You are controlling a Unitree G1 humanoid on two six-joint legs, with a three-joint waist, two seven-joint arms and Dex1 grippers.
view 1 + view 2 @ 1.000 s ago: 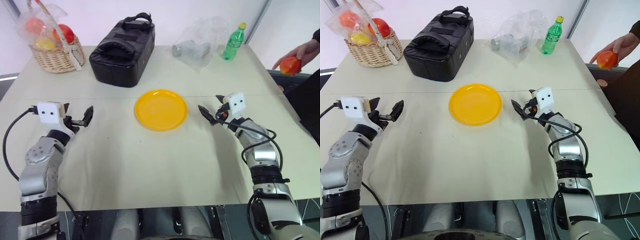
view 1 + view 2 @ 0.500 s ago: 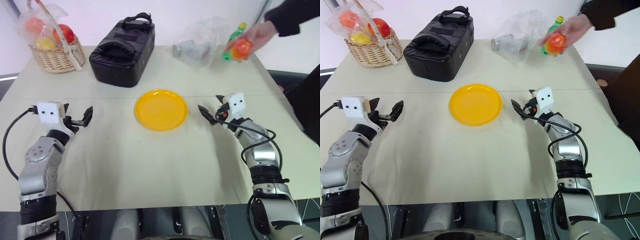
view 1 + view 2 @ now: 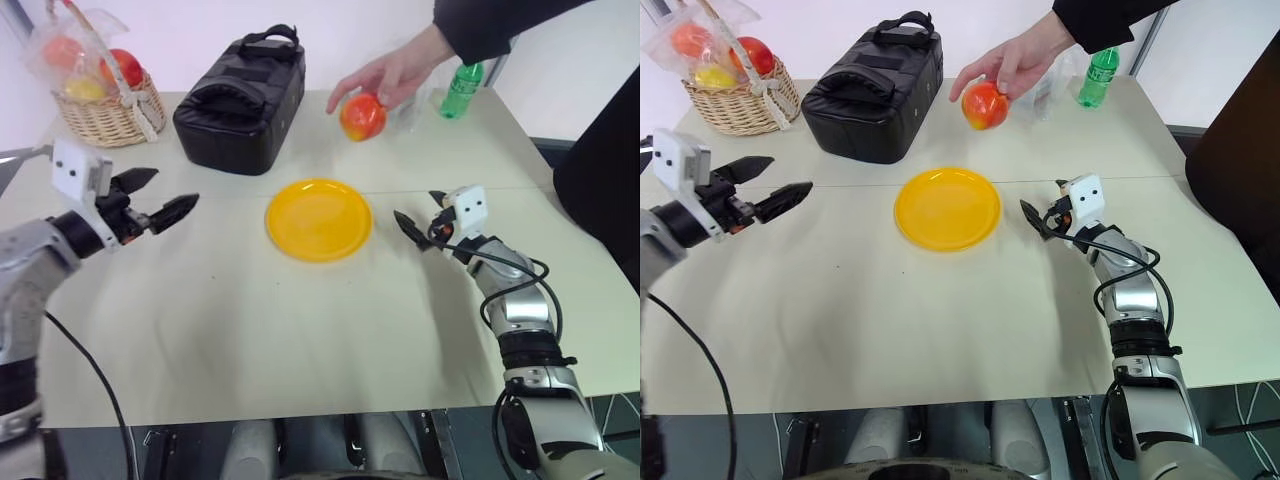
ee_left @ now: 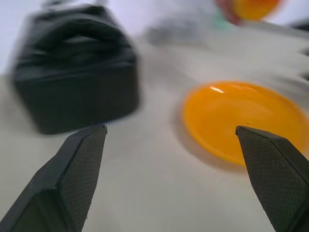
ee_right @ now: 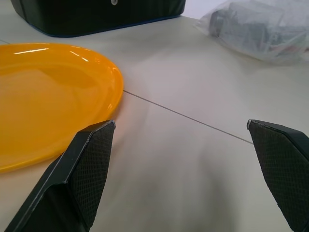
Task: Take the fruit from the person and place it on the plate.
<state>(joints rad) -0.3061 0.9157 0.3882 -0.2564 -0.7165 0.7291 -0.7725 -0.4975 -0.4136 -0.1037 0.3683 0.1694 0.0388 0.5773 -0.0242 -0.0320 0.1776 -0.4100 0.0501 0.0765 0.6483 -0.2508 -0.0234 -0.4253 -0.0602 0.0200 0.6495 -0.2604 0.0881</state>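
Left claw (image 3: pixel 163 201) hangs wide open over the surface, well apart from the fruit (image 3: pixel 362 117) in the person's hand (image 3: pixel 392 73) beyond the plate (image 3: pixel 319 218); right claw (image 3: pixel 417 228) open too, nearer, so approach w/ fingers either side, close gently.

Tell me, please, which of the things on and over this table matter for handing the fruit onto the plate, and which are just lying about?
Part of the job:
fruit, held over the table
person's hand holding it
yellow plate, bare
left gripper, open
right gripper, open

Just lying about:
black bag
wicker basket of bagged fruits
green bottle
clear plastic bag
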